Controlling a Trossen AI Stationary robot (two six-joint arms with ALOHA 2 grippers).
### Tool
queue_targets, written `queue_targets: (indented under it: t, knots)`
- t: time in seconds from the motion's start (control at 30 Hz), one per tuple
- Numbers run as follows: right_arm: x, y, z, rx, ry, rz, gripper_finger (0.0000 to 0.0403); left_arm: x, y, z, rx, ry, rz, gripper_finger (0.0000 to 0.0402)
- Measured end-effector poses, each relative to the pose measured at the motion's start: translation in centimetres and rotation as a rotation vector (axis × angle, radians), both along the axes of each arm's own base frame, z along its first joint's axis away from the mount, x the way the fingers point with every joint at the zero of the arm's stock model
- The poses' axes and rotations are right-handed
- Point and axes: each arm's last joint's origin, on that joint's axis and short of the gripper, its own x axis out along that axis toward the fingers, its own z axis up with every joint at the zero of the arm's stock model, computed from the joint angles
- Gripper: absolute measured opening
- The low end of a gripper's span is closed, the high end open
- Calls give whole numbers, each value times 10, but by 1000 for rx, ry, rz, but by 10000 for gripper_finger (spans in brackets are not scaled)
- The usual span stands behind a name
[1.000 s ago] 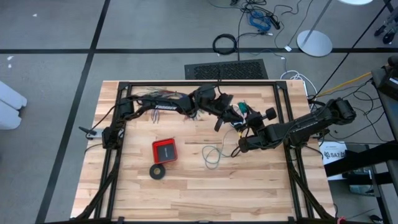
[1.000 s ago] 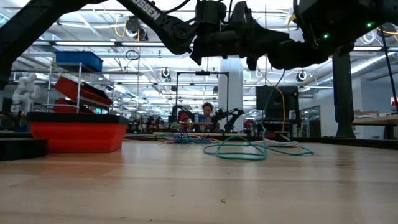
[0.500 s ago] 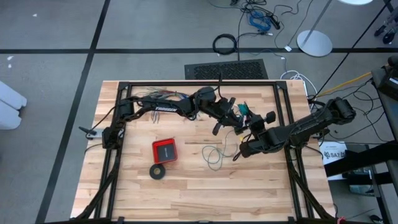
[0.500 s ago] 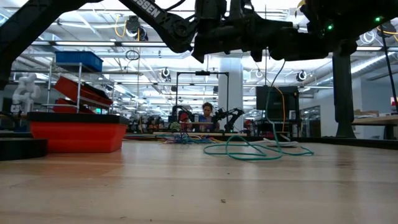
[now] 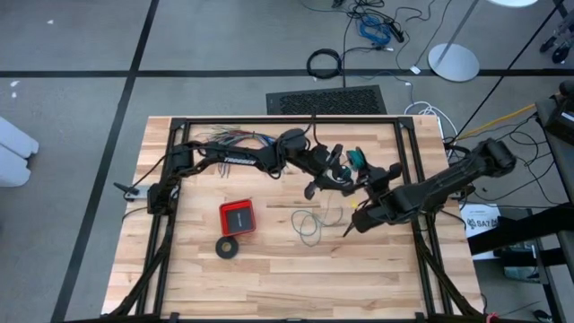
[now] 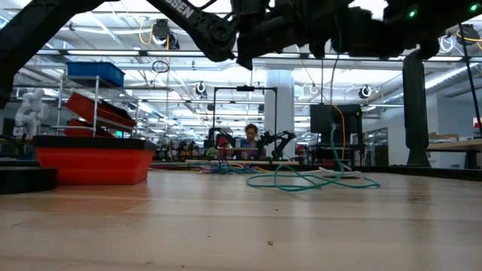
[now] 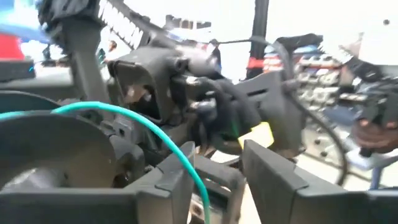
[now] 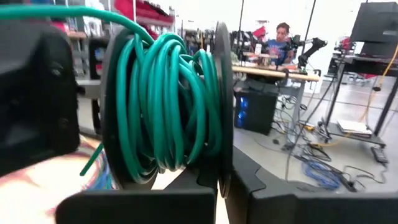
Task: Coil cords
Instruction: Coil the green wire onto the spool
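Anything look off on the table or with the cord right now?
Mostly tidy. The teal wire is wound on a spool held in the shut right gripper, but its tail still lies in a loose tangle on the table. One strand runs between the left gripper's open fingers. Nothing looks spilled or damaged.

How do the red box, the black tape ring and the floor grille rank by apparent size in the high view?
1. Floor grille, clearly largest, though it lies lower than the table.
2. Red box.
3. Black tape ring, a little smaller than the box.
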Motion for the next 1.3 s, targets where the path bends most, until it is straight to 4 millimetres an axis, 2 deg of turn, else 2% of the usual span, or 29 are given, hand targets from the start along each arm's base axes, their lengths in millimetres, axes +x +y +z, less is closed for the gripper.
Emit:
queue_targets:
  t: [0.23,0.4,0.57,0.83,1.3]
  knots:
    - [-9,1,12,16,-73,17,0,-5,-5,18,-40,-140,-54,157]
    - [-13,0,17,23,-84,18,0,-3,-14,18,-53,-140,-52,158]
    - [-17,-2,22,20,-75,18,0,-1,-16,12,-62,-84,-49,158]
    - [-24,1,27,-6,-11,51,0,-5,-2,-5,-83,-17,6,158]
    - [-36,0,31,-19,20,72,0,-4,-2,-13,-49,13,30,158]
